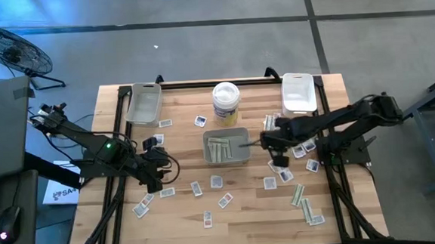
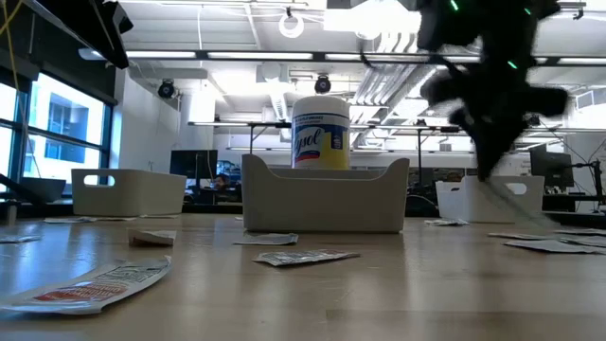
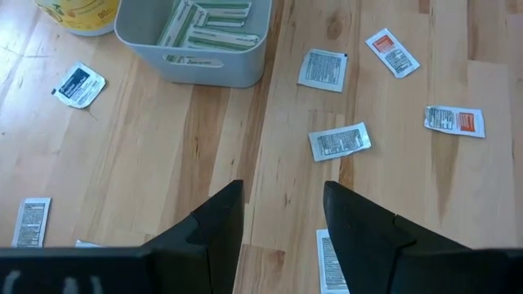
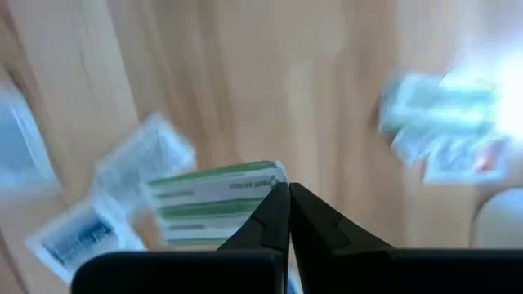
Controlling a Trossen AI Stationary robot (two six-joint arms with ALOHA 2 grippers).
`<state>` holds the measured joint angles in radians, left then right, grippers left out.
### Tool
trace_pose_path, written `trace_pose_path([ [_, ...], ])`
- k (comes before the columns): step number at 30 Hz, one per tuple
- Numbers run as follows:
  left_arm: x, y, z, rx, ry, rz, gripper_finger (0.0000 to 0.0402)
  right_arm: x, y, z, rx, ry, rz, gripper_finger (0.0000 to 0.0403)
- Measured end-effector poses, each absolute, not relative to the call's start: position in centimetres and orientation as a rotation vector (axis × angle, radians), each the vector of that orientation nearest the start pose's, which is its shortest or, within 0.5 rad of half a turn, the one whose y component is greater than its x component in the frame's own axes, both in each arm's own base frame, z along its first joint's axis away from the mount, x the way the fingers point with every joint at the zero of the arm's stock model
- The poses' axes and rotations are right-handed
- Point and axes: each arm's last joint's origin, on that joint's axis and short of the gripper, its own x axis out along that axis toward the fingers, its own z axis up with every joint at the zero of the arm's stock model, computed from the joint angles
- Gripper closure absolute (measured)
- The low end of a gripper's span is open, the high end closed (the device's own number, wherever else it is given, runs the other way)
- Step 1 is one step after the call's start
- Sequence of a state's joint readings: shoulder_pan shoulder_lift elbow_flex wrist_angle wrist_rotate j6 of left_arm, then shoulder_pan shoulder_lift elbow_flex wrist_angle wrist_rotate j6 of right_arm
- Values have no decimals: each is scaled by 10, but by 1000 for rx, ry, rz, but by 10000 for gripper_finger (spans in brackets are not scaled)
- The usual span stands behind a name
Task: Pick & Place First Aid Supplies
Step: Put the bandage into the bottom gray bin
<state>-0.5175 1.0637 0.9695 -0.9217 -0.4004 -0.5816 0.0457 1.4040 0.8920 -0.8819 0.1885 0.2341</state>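
Note:
My right gripper [image 1: 266, 142] [image 4: 288, 194] is shut on a long green-and-white strip packet [image 4: 216, 202], just right of the central grey tray [image 1: 239, 160]. The strip's free end [image 1: 243, 144] is over the table right of the tray. That tray [image 3: 196, 61] holds several similar strips [image 1: 219, 148]. Small square packets [image 3: 338, 140] and strips [image 1: 304, 204] lie flat across the wooden table. My left gripper [image 1: 162, 171] [image 3: 282, 214] is open above bare wood left of the tray, with packets [image 3: 327, 260] near its fingertips. My right gripper pinches the strip packet at one end [image 4: 272, 181] between its two fingers, only at their tips. The rest of the strip sticks out sideways from the fingers. It is lifted clear of the table, roughly level, to the right of the central tray.
A white tub with a yellow label [image 1: 226, 101] [image 2: 320, 133] stands behind the central tray [image 2: 325, 197]. A grey tray [image 1: 143, 102] sits at the far left, a white tray [image 1: 297, 93] at the far right. Packets cluster under the right arm [image 1: 299, 151].

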Motion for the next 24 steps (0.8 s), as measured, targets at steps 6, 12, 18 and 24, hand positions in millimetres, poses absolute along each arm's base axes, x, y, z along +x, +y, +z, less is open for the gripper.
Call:
trace_pose_path([
  [6, 172, -85, 291, -91, 896, 158, 236, 262, 5, 258, 44, 1160, -311, 401],
  [12, 172, -85, 291, -91, 896, 158, 236, 280, 4, 300, 40, 944, -335, 401],
  [18, 172, -85, 291, -91, 895, 157, 236, 303, -1, 292, 85, 868, -314, 401],
  [24, 172, -85, 291, -93, 892, 156, 236, 336, -13, 244, 55, 997, -276, 401],
])
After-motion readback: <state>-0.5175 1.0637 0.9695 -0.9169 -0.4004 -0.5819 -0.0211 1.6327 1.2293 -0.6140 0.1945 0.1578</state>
